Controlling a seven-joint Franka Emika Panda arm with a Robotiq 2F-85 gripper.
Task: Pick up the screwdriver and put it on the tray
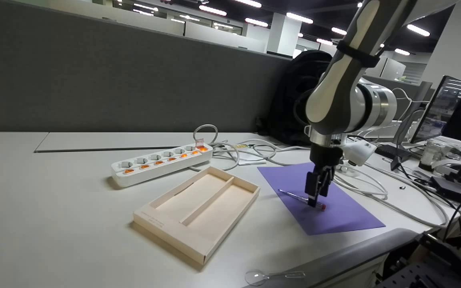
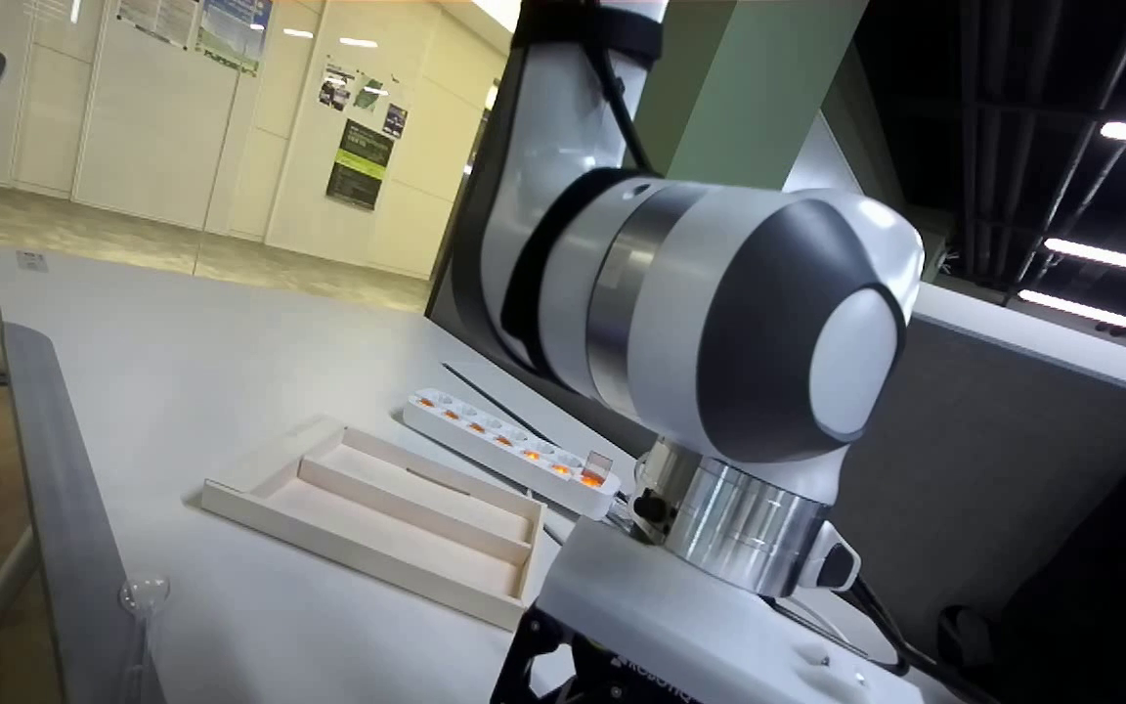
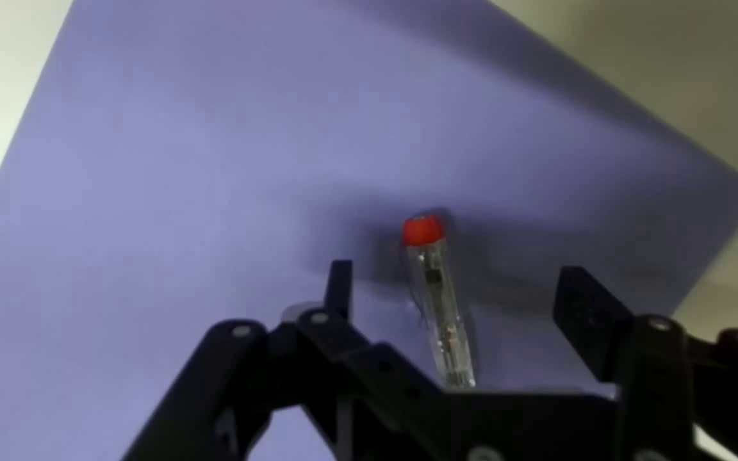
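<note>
Wrist view: the jaws stand wide apart, one to each side of the screwdriver (image 3: 441, 301), with a gap between its clear handle (image 3: 447, 326) and either tip. The screwdriver lies on a purple sheet (image 3: 183, 160), its red cap (image 3: 423, 232) in plain sight and its other end hidden behind the black body of the jaws. In an exterior view, the robot arm (image 1: 336, 80) reaches down over the right part of the counter (image 1: 54, 208), the jaws low over the purple sheet, at the handle end of the screwdriver; one jaw covers some of the handle. The red cap shows just to the right of that jaw, and the thin metal shaft (image 1: 293, 195) points to the far left. Left of the sheet, apart from it, lies the tray (image 1: 194, 195), shallow and beige, its divider (image 1: 208, 201) making two long compartments. A white power strip (image 1: 164, 166) with lit orange switches (image 1: 183, 155) sits just beyond the tray, and a clear spoon-shaped utensil (image 1: 256, 277) rests at the counter's near edge. In an exterior view, the arm (image 2: 719, 323) fills the middle, and the lower edge crops the jaws; the tray lies left of the arm, with the power strip along its far side and the utensil near the counter's left edge.
</note>
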